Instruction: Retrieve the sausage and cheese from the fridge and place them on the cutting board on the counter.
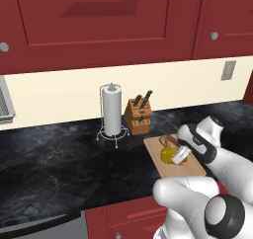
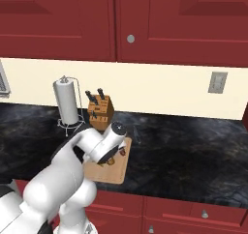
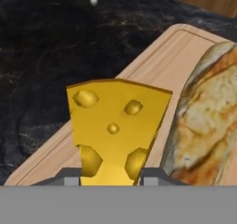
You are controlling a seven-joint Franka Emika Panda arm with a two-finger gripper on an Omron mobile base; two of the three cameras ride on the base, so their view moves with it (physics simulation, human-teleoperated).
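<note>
Paper towel stand (image 1: 111,113): upright at the back of the surface (image 1: 59,169), at about 10 o'clock from the board, well clear of my working area. Not a concern.

Knife block (image 1: 138,115): just right of the towel stand, at 11 o'clock from the board and near its far end. I'd keep the wrist from swinging that way on the retreat.

Cutting board (image 1: 190,168): tan board lying near the front edge of the surface; in the hand view its raised rim runs diagonally under the cheese.

Cheese (image 3: 115,126): yellow wedge, over the board, pinched at its narrow lower end. From the left base view it sits low over the middle of the board; I can't tell whether it is touching the wood.

Fingers (image 3: 110,177): clamped on the cheese, one tip on each side of the wedge's base.

Other food: the mottled brown roll just beside the cheese, at 3 o'clock in the hand view, already lying on the board. Gap between the two looks slim.

Step in hand (my judgement): setting the cheese down, the last placement.

How I'd do it: lower straight down until the wedge bears on the wood, then part the fingers gently and lift vertically.

Risk: the wedge tips onto the roll, or slides toward the board's rim at 9 o'clock if I release while tilted.
</note>
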